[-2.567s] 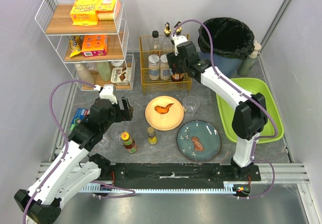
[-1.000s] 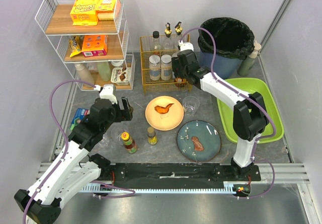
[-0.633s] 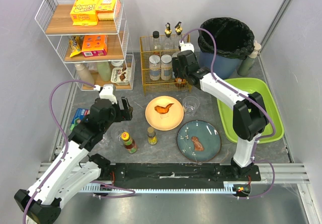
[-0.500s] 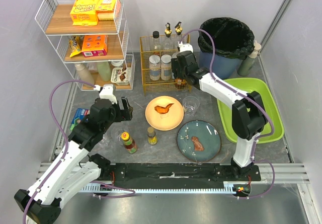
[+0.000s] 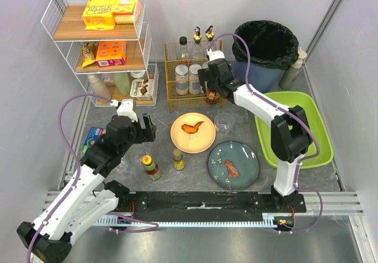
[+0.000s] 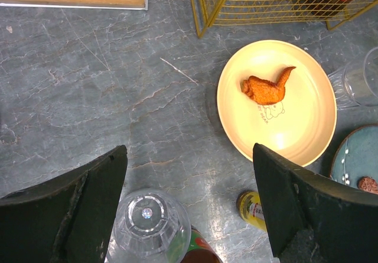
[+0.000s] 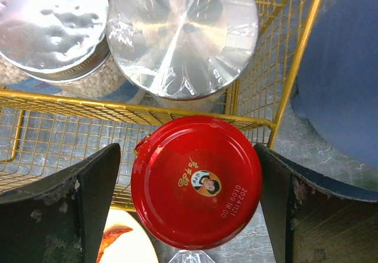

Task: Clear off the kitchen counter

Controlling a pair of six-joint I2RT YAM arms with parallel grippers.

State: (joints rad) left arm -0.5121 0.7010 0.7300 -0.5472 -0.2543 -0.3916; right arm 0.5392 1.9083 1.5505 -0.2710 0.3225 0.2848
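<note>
Red-lidded jar sits in yellow wire basket between spread-apart right gripper jaws, left gripper spread empty too; yellow plate, blue plate, glass, small bottles not yet off kitchen counter.

Dark grey kitchen counter: mottled stone pattern, pale veins, flat, level, wide rectangular surface.

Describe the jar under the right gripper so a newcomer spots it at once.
Find the yellow wire basket left of the black-lined bin. At its front right corner stands the jar, between the fingers of the open right gripper. Only it has a red lid with a portrait; its neighbours are silver-topped.
</note>
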